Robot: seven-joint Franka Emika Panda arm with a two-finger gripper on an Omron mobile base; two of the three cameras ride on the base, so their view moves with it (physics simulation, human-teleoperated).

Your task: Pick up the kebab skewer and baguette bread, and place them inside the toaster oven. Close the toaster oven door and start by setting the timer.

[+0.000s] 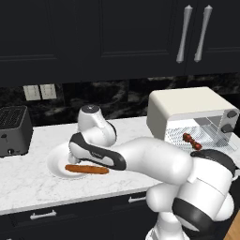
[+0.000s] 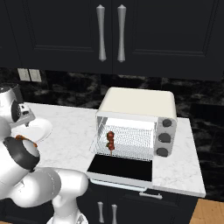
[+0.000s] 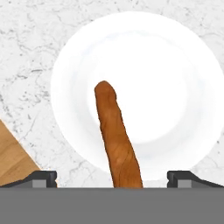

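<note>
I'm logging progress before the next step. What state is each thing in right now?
toaster oven door: open, folded down flat.
toaster oven: open, rack showing.
kebab skewer: lying on the rack inside the toaster oven.
baguette bread: lying on the white plate, not gripped.
hand: open, above the baguette bread.

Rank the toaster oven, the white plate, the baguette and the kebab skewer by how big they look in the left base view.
1. toaster oven
2. white plate
3. baguette
4. kebab skewer
The arm hides part of the plate.
</note>
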